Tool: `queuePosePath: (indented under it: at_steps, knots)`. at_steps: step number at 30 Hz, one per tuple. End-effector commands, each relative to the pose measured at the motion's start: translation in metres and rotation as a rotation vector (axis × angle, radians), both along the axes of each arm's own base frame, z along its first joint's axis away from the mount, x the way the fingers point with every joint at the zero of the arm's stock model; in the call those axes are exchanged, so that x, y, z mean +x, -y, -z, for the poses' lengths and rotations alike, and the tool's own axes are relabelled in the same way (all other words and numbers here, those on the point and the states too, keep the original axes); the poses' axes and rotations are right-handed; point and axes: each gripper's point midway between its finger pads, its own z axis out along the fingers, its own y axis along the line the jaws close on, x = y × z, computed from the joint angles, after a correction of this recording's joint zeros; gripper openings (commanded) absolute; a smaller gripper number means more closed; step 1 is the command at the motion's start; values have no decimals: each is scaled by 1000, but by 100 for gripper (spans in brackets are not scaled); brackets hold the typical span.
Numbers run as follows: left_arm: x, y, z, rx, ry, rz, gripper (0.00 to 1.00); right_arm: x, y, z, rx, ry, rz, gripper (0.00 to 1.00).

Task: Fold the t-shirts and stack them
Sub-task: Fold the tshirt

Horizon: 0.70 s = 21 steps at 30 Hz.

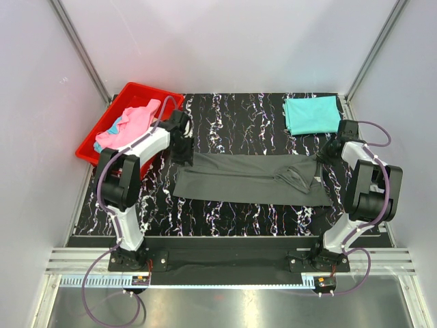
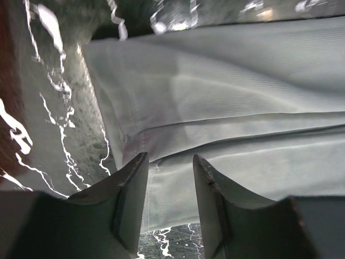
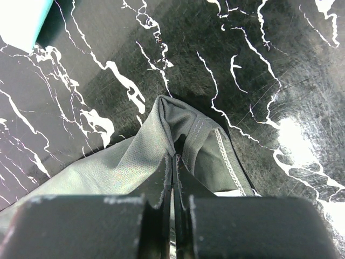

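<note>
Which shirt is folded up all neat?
The teal shirt: a neat flat square at the back right. The grey shirt lies stretched out, and the pink shirt is bunched in the bin.

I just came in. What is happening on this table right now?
Two robot arms are folding a dark grey t-shirt, which lies as a long strip across the marbled table. The right fingers are shut on its right end, and the left fingers are closing on its left end. A teal t-shirt lies folded at the far right corner. A pink t-shirt sits in the red bin.
</note>
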Motion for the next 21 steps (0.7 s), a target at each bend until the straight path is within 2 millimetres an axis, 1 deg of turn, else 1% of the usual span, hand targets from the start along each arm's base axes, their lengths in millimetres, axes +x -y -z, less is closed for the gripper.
queuePosePath:
  at_steps: [1, 4, 6, 7, 8, 9, 10, 11, 12, 15, 16, 17, 21]
  knots:
    - [7, -4, 7, -16, 13, -63, 40, 4, 11, -19, -53, 52, 32, 0]
    - [0, -18, 24, 56, -28, -98, 39, 4, 11, -16, -52, 51, 31, 0]
    - [-3, -17, 31, 57, -44, -91, 41, 5, 10, -16, -47, 55, 27, 0]
    - [-8, -18, 35, 56, -58, -89, 41, 4, 10, -17, -47, 59, 27, 0]
    - [-7, -18, 33, 52, -43, -90, 41, 4, 10, -17, -49, 60, 24, 0]
    - [-8, -17, 33, 48, -41, -90, 39, 5, 10, -18, -51, 64, 25, 0]
    - [-9, -18, 33, 49, -39, -93, 34, 4, 10, -17, -52, 61, 26, 0]
    - [-9, -19, 31, 55, -42, -93, 25, 3, 11, -17, -54, 60, 25, 0]
    - [-9, -20, 31, 62, -42, -90, 20, 4, 10, -16, -52, 61, 28, 0]
    - [-10, -27, 29, 101, -49, -98, 11, 4, 12, -16, -58, 62, 28, 0]
    - [-10, -33, 29, 134, -45, -108, 8, 3, 12, -15, -58, 59, 30, 0]
    - [-12, -36, 30, 150, -55, -111, 1, 2, 13, -14, -63, 55, 34, 0]
    - [-15, -45, 26, 193, -53, -126, 0, 2, 15, -12, -71, 53, 41, 0]
